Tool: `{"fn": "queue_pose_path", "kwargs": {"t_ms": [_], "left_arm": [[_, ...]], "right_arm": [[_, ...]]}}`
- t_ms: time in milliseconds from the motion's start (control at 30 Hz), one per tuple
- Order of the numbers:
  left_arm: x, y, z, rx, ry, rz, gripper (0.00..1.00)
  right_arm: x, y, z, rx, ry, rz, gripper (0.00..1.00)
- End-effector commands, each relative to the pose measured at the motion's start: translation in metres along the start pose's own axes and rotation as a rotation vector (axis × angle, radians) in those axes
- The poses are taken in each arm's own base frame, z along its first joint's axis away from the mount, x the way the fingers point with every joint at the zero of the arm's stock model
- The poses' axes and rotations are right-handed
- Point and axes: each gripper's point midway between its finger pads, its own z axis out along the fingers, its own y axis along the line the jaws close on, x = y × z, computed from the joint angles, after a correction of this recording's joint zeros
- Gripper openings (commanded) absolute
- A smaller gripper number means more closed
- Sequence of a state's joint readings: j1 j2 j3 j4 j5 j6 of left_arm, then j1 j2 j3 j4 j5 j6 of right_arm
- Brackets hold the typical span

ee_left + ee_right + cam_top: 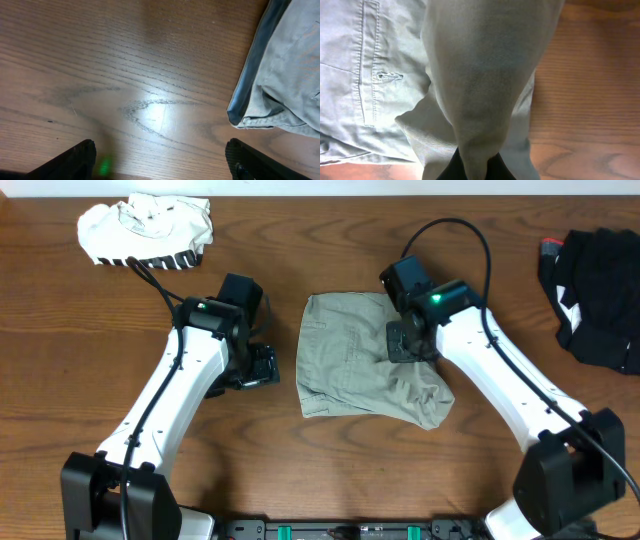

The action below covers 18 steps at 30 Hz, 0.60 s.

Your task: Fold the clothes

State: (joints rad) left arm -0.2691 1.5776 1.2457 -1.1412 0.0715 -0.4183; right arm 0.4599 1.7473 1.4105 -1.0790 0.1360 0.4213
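The khaki-grey shorts point(362, 360) lie partly folded in the middle of the table, pocket seams showing. My right gripper point(407, 340) sits over their right side, shut on a pinched fold of the khaki cloth point(480, 100) that rises between its dark fingers point(451, 172). My left gripper point(262, 367) hovers over bare wood just left of the shorts, open and empty; its fingertips point(82, 155) stand wide apart. The hem corner of the shorts point(280, 85) shows at the right of the left wrist view.
A white garment with black stripes point(146, 230) lies bunched at the back left. A black garment point(600, 280) lies at the right edge. Bare wooden table point(100, 350) surrounds the shorts.
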Motion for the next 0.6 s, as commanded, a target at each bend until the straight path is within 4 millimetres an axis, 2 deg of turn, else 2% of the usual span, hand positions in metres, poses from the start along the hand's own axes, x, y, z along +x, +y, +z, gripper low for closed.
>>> {"fn": "queue_pose_path", "kwargs": {"t_ms": [0,167,400,567], "left_arm": [[-0.002,0.002,-0.001,-0.004,-0.002,0.000,0.85],[-0.002,0.002,-0.001,-0.004,-0.003,0.000,0.85],[-0.006,-0.001,-0.001,0.004,-0.019,0.000,0.85],[-0.008,-0.001,-0.001,0.008,-0.026,0.000,0.85]], "right_arm": [[0.003,0.006,0.009,0.015,0.014,0.008,0.01],[-0.006,0.020,0.004,-0.024,-0.026,0.020,0.01],[-0.021,0.043,-0.015,-0.116,-0.072,0.008,0.01],[-0.022,0.054,-0.018,-0.117,-0.101,-0.027,0.01]]}}
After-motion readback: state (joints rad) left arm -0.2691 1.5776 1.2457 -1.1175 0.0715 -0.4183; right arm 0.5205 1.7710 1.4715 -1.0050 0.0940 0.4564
